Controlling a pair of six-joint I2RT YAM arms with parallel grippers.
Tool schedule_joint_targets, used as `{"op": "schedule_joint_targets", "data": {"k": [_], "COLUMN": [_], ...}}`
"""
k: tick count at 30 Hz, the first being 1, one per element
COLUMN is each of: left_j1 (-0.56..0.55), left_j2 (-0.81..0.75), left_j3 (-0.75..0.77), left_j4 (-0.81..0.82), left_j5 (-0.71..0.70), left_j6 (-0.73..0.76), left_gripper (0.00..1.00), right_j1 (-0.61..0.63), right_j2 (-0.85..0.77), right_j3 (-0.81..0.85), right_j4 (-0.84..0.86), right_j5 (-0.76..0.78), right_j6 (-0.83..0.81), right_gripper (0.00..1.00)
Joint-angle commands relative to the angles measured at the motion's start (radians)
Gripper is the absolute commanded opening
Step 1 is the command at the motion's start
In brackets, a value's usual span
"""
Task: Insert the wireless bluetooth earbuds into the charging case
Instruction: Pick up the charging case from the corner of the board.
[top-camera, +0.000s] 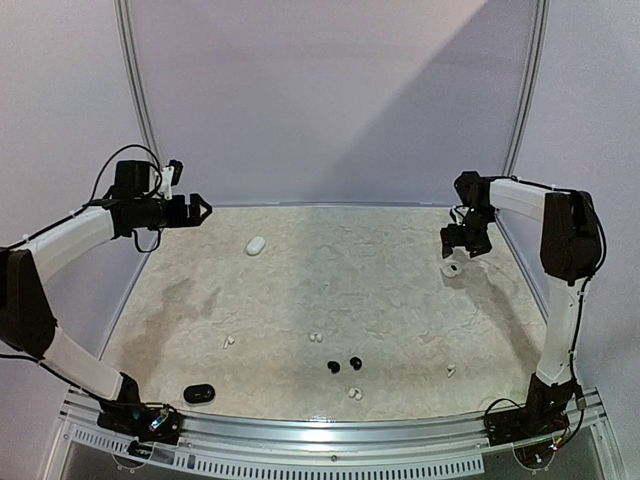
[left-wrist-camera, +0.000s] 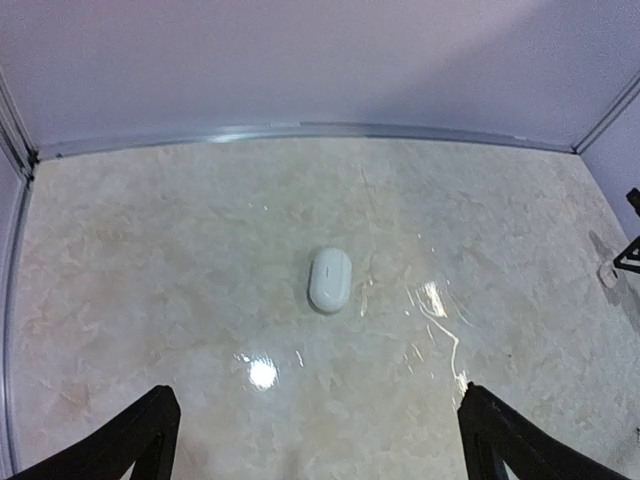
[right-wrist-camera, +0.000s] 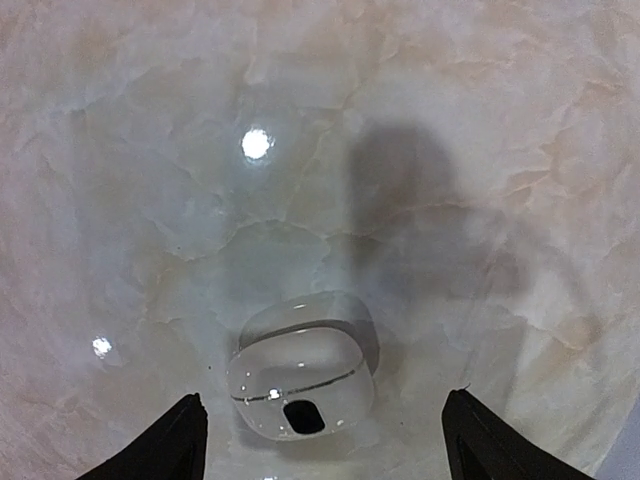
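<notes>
the step in hand looks like the reach for a charging case: the right pincer (right-wrist-camera: 322, 400) hangs low over a small white case (right-wrist-camera: 300, 385) near the far right of the tabletop (top-camera: 400, 300); its jaws are apart, one on either side of the case with a gap showing on both sides, so nothing is held; the case is glossy and rounded with a dark spot on its near face, and whether its lid is up i cannot tell; the left pincer (left-wrist-camera: 318, 390) is wide apart and empty, raised at the far left and looking down on an oval white case (left-wrist-camera: 330, 280); no bud is in a case yet: two black earbuds (top-camera: 333, 367) and the white earbuds (top-camera: 316, 337) lie scattered across the near middle, well apart from both pincers; a black case (top-camera: 199, 393) sits at the near left; next, i judge, the right pincer must drop squarely and clamp the slick shell without squirting it sideways.
</notes>
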Motion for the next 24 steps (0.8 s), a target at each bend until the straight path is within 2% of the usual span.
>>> {"op": "schedule_joint_targets", "data": {"k": [1, 4, 9, 14, 18, 21, 24], "left_j1": [-0.025, -0.030, -0.037, -0.042, -0.046, -0.071, -0.121], "left_j2": [0.006, 0.005, 0.011, 0.016, 0.020, 0.024, 0.029], "left_j3": [0.065, 0.073, 0.077, 0.099, 0.134, 0.167, 0.207], "left_j4": [-0.180, -0.186, -0.183, -0.194, -0.218, -0.234, -0.252], "left_j5": [0.032, 0.031, 0.021, 0.041, 0.110, 0.182, 0.241], "left_j6": [-0.037, -0.026, -0.027, -0.017, -0.008, 0.011, 0.044], "left_gripper": [0.99, 0.96, 0.95, 0.98, 0.98, 0.94, 0.91], "right_j1": [0.011, 0.024, 0.045, 0.047, 0.054, 0.097, 0.189], "right_j2": [0.110, 0.118, 0.131, 0.141, 0.127, 0.078, -0.025], "right_j3": [0.040, 0.025, 0.029, 0.026, 0.028, 0.026, 0.001], "right_j4": [-0.116, -0.084, -0.061, -0.049, -0.044, -0.003, 0.114], "right_j5": [-0.088, -0.115, -0.076, -0.005, 0.013, 0.047, 0.093], "right_j6": [-0.051, -0.065, -0.077, -0.064, -0.069, -0.093, -0.139], "right_gripper": [0.81, 0.81, 0.77, 0.56, 0.38, 0.34, 0.34]}}
